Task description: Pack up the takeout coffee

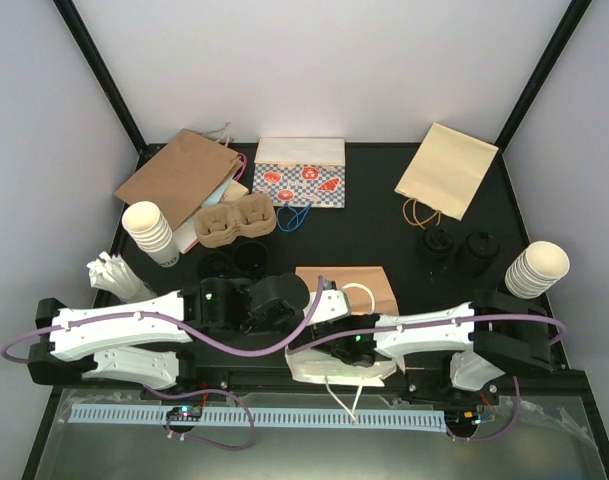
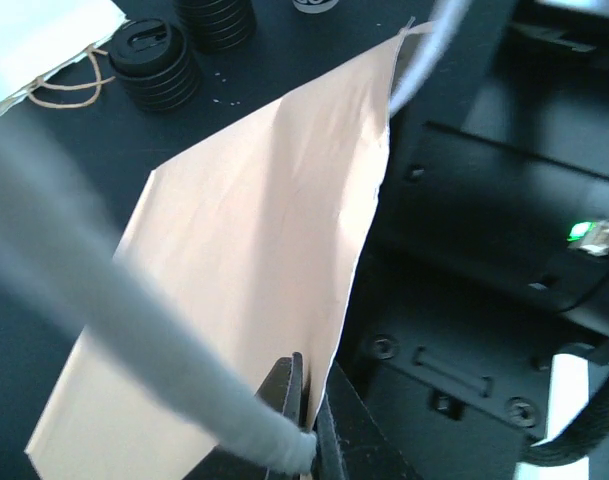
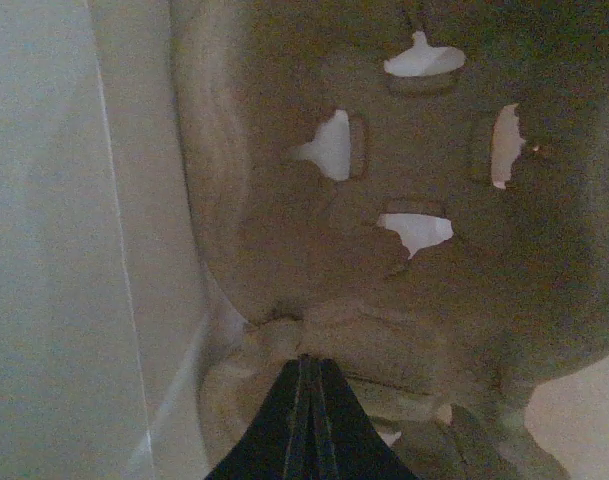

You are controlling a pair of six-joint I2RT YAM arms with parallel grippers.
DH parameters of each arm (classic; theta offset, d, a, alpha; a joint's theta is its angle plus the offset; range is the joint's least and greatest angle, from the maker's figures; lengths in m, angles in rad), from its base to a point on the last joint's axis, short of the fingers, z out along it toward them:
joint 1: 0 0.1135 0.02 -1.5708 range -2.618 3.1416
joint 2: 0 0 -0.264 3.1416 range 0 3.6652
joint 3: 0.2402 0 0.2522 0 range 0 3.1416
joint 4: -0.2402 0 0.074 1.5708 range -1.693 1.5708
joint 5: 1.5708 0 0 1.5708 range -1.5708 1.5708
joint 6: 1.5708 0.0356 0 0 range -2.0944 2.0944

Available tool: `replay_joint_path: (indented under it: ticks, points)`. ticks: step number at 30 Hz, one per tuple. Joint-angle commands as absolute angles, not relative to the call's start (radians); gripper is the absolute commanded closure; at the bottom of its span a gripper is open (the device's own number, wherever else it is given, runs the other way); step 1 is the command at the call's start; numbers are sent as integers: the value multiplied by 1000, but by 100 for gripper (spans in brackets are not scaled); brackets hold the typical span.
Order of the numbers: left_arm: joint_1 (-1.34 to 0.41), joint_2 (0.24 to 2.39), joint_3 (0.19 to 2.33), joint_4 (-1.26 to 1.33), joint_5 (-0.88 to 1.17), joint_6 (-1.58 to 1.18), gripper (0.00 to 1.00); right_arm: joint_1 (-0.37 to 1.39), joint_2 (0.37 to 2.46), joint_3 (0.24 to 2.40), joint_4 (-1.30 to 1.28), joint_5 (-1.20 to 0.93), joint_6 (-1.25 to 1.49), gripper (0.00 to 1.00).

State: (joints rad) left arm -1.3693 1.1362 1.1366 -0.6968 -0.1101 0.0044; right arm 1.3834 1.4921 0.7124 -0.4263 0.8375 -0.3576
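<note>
The left gripper (image 2: 306, 405) is clenched on the near edge of a tan bag (image 2: 244, 250), pinching the paper between its fingers where a white handle cord comes down. In the top view this gripper (image 1: 334, 303) sits at the bag's (image 1: 364, 283) left side, mid-bench, with the bag standing open side up.

The right gripper (image 3: 306, 370) is fully clenched, its tips against the crumpled rim of a pale pulp tray (image 3: 384, 230) that fills its wrist view. Whether the rim is caught between the fingers I cannot tell. From above, that gripper (image 1: 322, 356) is over the middle of the bench.

The two black cups (image 1: 220, 264) (image 1: 252, 259) stand side by side on the bench (image 1: 384, 230), just in front of a two-hollow cardboard tray (image 1: 234, 220) and just behind the left arm's wrist. Neither is held.

Two stacks of black lids (image 1: 436, 245) stand right of centre. White cup stacks (image 1: 149, 232) (image 1: 536, 268) stand at either side.
</note>
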Motion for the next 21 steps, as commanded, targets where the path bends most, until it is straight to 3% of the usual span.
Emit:
replay_joint_path:
  ticks: [1, 21]
  points:
    - [-1408, 1147, 1163, -696, -48, -16, 96, 1335, 1525, 740, -366, 874, -339, 99]
    - [-1411, 1139, 1171, -707, -137, -53, 96, 1333, 1412, 731, -323, 906, -366, 99]
